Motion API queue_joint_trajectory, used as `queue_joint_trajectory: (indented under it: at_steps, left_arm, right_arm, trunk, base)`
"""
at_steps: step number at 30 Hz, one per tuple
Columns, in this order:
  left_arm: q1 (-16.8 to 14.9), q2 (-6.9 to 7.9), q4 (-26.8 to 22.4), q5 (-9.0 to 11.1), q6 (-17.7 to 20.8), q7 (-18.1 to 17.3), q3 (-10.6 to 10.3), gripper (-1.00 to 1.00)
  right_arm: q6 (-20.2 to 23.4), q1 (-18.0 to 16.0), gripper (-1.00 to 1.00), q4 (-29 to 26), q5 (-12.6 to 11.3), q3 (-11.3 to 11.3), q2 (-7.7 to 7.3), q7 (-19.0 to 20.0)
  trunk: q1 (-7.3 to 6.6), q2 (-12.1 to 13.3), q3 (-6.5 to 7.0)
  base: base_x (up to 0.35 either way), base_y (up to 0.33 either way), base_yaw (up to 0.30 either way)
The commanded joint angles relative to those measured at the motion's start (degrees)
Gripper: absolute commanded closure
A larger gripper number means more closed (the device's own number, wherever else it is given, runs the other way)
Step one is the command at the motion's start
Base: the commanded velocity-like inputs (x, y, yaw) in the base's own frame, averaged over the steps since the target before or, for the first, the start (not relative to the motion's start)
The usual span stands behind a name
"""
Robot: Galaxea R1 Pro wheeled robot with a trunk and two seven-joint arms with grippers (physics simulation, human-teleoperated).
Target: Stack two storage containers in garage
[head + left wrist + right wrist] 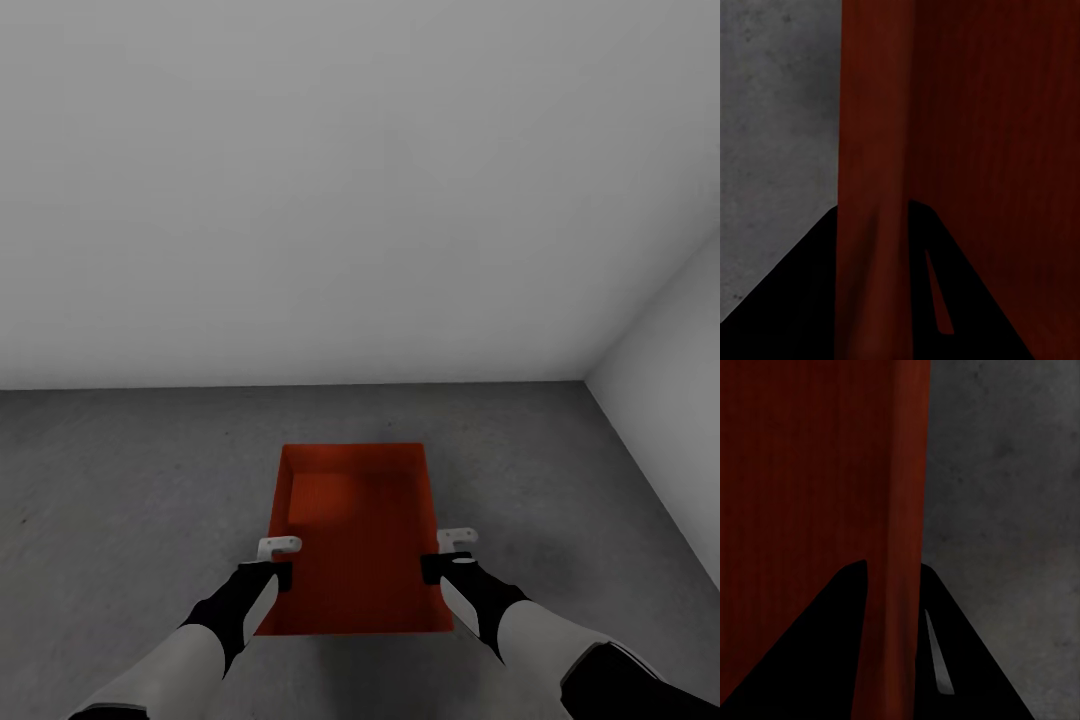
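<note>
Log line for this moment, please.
place: garage corner, grey floor | left gripper: shut on storage container left wall | right gripper: shut on right wall | second container: not seen

Nothing readable anywhere: no text, label, brand, number or sign on the red-orange container (355, 540), none on the grey floor (120, 480), none on the white walls (300, 200).

The head view looks down from above on the bin (355, 540) at 12 o'clock; both wrist views sit close against its side walls, sharing it.
</note>
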Motion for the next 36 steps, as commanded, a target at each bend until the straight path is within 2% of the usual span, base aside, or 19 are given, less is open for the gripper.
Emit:
queue_joint_trajectory:
  at_steps: [1,17,32,36]
  left_arm:
    - [0.03,1.72,0.06,0.35,0.43,0.49,0.19,1.0]
    - [0.03,1.72,0.06,0.35,0.41,0.49,0.19,1.0]
    - [0.03,1.72,0.15,0.35,0.43,0.47,0.1,1.0]
    - [0.03,1.72,0.13,0.31,0.43,0.48,0.1,1.0]
  right_arm:
    - [-1.58,-0.06,1.0,-0.25,0.8,0.08,-0.7,-0.38]
    - [-1.62,-0.06,1.0,-0.25,0.8,0.08,-0.7,-0.38]
    - [-1.63,-0.06,1.0,-0.25,0.8,0.08,-0.7,-0.38]
    - [-1.63,-0.05,1.0,-0.25,0.8,0.08,-0.7,-0.38]
  trunk:
    - [0.0,-0.03,-0.04]
    - [0.0,-0.03,-0.04]
    - [3.3,-6.04,-2.73]
    - [3.3,-6.04,-2.73]
  base:
    - [0.0,0.0,0.0]
    - [0.0,0.0,0.0]
    - [0.0,0.0,0.0]
    - [0.0,0.0,0.0]
